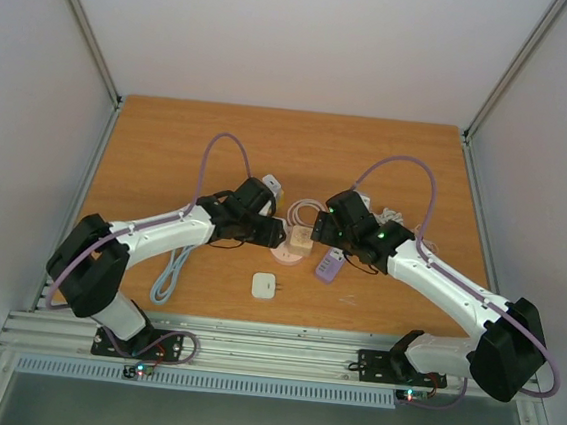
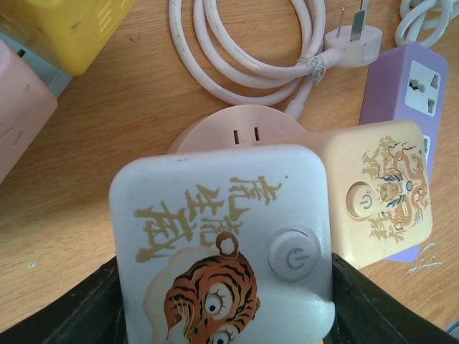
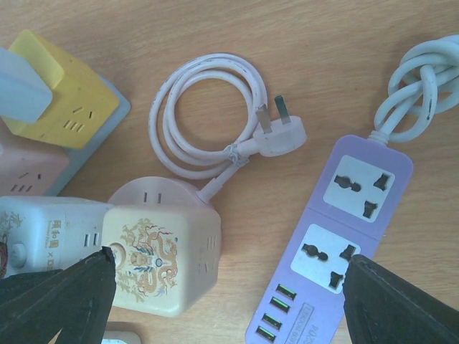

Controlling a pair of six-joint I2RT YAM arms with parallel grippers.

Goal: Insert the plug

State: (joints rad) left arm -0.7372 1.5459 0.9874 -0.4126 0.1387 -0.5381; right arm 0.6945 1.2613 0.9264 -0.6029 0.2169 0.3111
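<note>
My left gripper (image 2: 226, 319) is clamped on the white tiger cube (image 2: 215, 236), the plug for this job. Its black fingers (image 2: 75, 308) press the cube's two sides, and the printed face with the round button looks up at my wrist camera. The cube sits over the left side of the pink round socket (image 2: 215, 132), close against the cream dragon cube (image 2: 380, 186), which stands on that socket. I cannot tell whether the tiger cube's pins are in anything.

My right gripper (image 3: 229, 312) holds nothing. Its fingers are spread wide above the cream cube and the purple power strip (image 3: 337, 236).

All of this lies mid-table on an orange-brown wood-grain table (image 1: 170, 141). A coiled pink cable (image 3: 193, 115) lies flat on the wood behind the socket, with its three-pin plug (image 3: 283, 132) free beside the purple strip. The strip's white cord (image 3: 423, 79) is bundled at its far end. A yellow cube (image 3: 61, 89) sits off to the left.

From above, a small white square adapter (image 1: 264, 285) lies alone nearer my bases, and a light blue cable (image 1: 169, 277) lies by my left arm.

Plain white walls (image 1: 301, 33) close the table in on three sides, with slanting aluminium posts (image 1: 85, 28) at the corners. A ribbed metal rail (image 1: 251, 345) runs along the near edge
</note>
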